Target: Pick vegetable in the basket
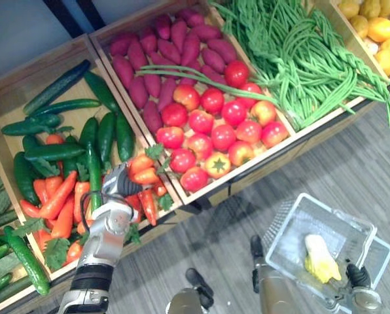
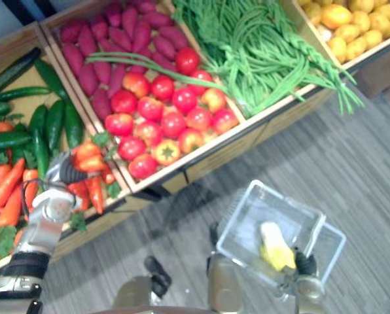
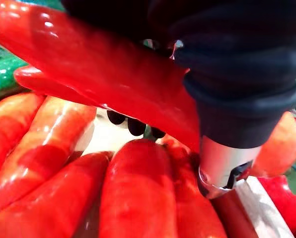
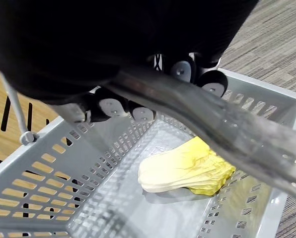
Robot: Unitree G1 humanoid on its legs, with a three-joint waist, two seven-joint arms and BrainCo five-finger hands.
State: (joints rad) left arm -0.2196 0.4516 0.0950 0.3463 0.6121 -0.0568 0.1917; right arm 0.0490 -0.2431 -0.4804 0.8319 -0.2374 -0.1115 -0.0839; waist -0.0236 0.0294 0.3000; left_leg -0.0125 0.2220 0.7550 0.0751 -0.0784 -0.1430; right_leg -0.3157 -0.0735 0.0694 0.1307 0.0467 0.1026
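Left hand (image 1: 118,186) is down in the wooden crate compartment (image 1: 8,95) w/ carrots & cucumbers, fingers (image 3: 136,127) curled round a long red-orange carrot (image 3: 88,64). Grip looks taken, veg not yet lifted clear. Right hand (image 4: 113,106) is wrapped round the grey bar handle (image 4: 227,134), so the grey perforated plastic basket (image 1: 290,235) hangs low, well apart from the crate, ready to receive. 1 pale yellow cabbage (image 4: 187,171) already lies inside.

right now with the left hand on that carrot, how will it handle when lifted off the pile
The carrot in the left hand looks straight and rigid, so it should lift without drooping. Its glossy skin may be slippery and could slide through the fingers. Round and tapered, it would probably roll if dropped on the pile.
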